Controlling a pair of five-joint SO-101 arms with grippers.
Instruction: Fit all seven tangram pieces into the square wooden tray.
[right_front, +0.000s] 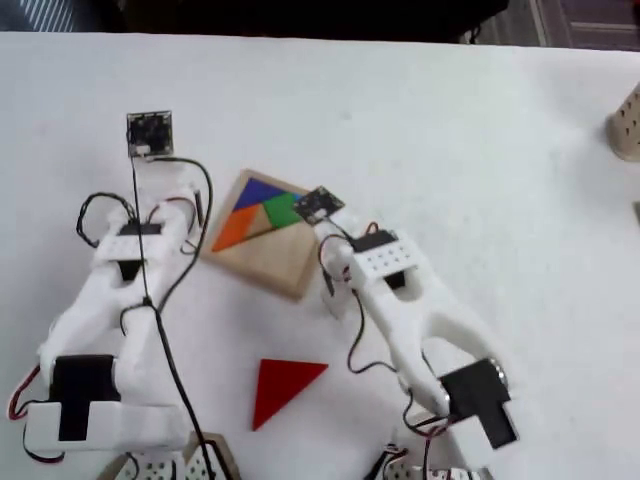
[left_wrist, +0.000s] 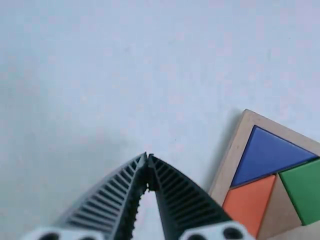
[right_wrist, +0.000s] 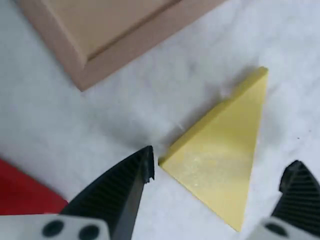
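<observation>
Right tool (right_wrist: 221, 167) open over one yellow triangle (right_wrist: 222, 152); left tool (left_wrist: 148, 159) closed; tray (left_wrist: 227, 165) holds four pieces (left_wrist: 265, 155).

Bright, even light gives the tray (left_wrist: 227, 160) a soft (short) shadow.

tray (right_front: 270, 262): pale bare wood
blue triangle (right_front: 262, 190): solid blue, at the tray's 12 o'clock
green piece (right_front: 283, 209): plain green
orange triangle (right_front: 237, 228): plain orange
red triangle (right_front: 278, 387): solid red
yellow triangle (right_wrist: 222, 165): pale yellow
table (right_front: 450, 150): white

Table (right_front: 470, 150) lies open beyond the tray (right_front: 268, 258); left arm (right_front: 110, 290) and right arm (right_front: 400, 290) flank it.
</observation>
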